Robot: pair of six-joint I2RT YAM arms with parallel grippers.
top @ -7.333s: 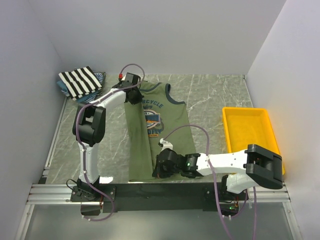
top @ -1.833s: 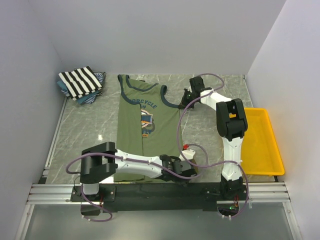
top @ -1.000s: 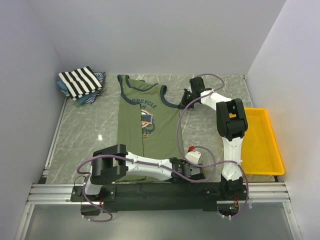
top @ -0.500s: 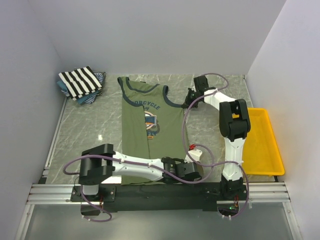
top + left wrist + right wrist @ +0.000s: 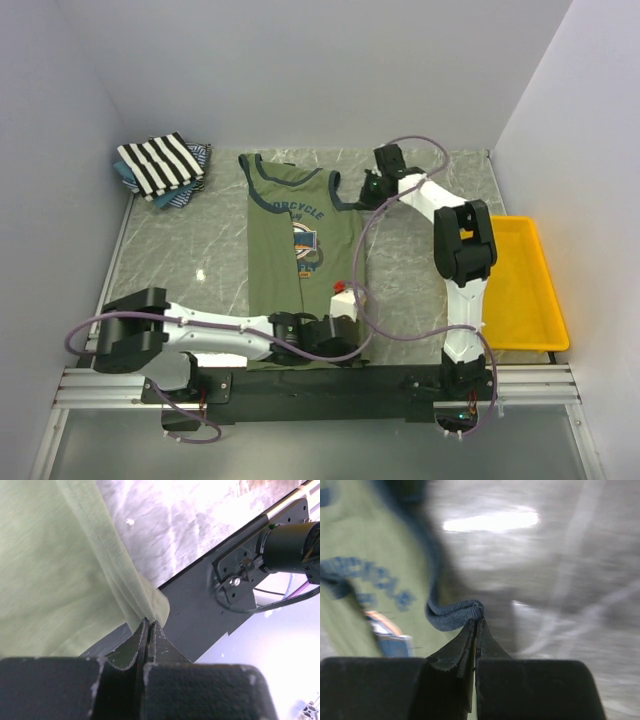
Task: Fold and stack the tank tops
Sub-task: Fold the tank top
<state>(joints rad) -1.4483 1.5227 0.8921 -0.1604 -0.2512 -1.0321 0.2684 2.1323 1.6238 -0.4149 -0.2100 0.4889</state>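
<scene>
An olive green tank top [image 5: 300, 250] with navy trim and a blue-orange chest print lies flat mid-table, its left side folded inward. My left gripper [image 5: 352, 338] is shut on its lower right hem corner near the front rail; the left wrist view shows the jaws [image 5: 149, 622] pinching the olive hem [image 5: 125, 587]. My right gripper [image 5: 368, 190] is shut on the right armhole's lower end; in the right wrist view the jaws [image 5: 476, 621] pinch the navy trim [image 5: 451, 618]. A folded black-and-white striped tank top [image 5: 158, 163] rests on blue patterned ones [image 5: 128, 178] at the back left.
A yellow plastic tray [image 5: 520, 285] stands at the right edge. The black base rail [image 5: 300, 380] runs along the front, just below the hem and showing again as the rail [image 5: 200, 610] in the left wrist view. Grey walls enclose the marble table [image 5: 200, 250] on three sides.
Both grippers have moved left with the tank top's right edge held. The left arm has swung back toward its base, and the top's right side has shifted left.
</scene>
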